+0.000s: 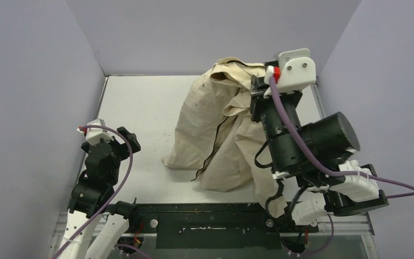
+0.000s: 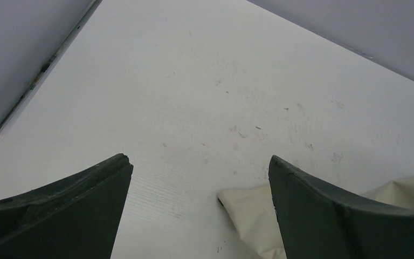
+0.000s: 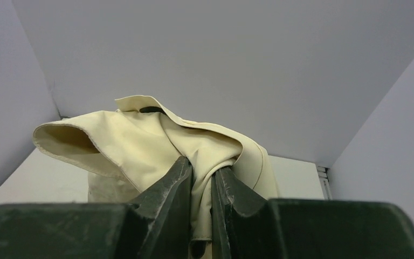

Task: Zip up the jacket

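Right claw (image 3: 201, 167) is pinching a fold of the jacket (image 1: 194, 124), hoisting it off the surface (image 1: 140, 108) at the far right, probably so the black zipper (image 1: 210, 154) hangs free. Left claw (image 2: 199, 162) waits spread wide, near left, empty.

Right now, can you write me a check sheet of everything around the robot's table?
Surface: white table, with faint specks.
Job's things: beige jacket, bunched up and lifted at the far right; its black zipper looks undone.
Clutter: nothing seen.
Grippers: left gripper open and empty above the table; right gripper shut on the jacket's cloth.
Cables: purple cables loop along both arms.
Surroundings: plain grey walls on three sides.
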You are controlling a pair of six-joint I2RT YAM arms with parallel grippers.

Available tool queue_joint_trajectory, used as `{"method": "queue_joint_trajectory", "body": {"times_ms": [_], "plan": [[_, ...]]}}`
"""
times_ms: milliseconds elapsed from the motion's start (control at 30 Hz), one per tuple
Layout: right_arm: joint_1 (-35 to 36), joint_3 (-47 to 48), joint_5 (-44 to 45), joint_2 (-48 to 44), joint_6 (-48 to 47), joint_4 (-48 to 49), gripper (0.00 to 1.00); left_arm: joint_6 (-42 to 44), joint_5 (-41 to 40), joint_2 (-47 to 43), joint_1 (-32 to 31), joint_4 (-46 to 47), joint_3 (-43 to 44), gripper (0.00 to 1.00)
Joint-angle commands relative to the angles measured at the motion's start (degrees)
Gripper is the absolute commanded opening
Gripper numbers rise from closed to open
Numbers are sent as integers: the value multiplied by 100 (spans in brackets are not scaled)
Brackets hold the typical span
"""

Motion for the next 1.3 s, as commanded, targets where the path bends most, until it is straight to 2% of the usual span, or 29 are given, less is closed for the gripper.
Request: {"method": "queue_joint_trajectory", "body": {"times_ms": [0, 67, 133, 400, 533, 700, 733, 833, 900, 933, 1033, 1167, 1267], "plan": [[-894, 366, -1145, 485, 1921, -2388, 0, 25, 80, 144, 44, 233, 49, 96], [-1685, 790, -1854, 762, 2856, -3515, 0, 23, 75, 142, 41, 228, 40, 96], [-2507, 857, -2732, 885, 3493, -4044, 0, 18, 73, 137, 36, 239, 41, 96], [-5144, -228, -5696, 1137, 4480, -3914, 3, 27, 59, 221, 39, 219, 47, 96], [-6217, -225, -6524, 1767, 4635, -3628, 3, 34, 74, 257, 53, 220, 49, 96], [-7373, 507, -6672, 3001, 4889, -3402, 4, 36, 69, 287, 63, 214, 44, 96], [-7550, 794, -6683, 3296, 5082, -3440, 11, 32, 70, 294, 63, 216, 45, 96], [-7898, 1959, -6588, 4211, 5424, -4030, 54, 39, 118, 331, 67, 248, 29, 96], [-7983, 2394, -6552, 4454, 5613, -4315, 69, 64, 193, 411, 63, 265, 30, 96], [-7984, 2114, -6568, 4307, 5660, -4186, 77, 66, 222, 454, 59, 266, 32, 97], [-7973, 310, -6551, 3165, 5804, -3454, 91, 83, 287, 621, 69, 270, 40, 97], [-7981, -944, -6551, 2045, 6042, -3493, 96, 84, 332, 777, 78, 276, 52, 97], [-7993, -2018, -7104, 1199, 6270, -3632, 100, 112, 520, 915, 82, 401, 12, 97]]}}
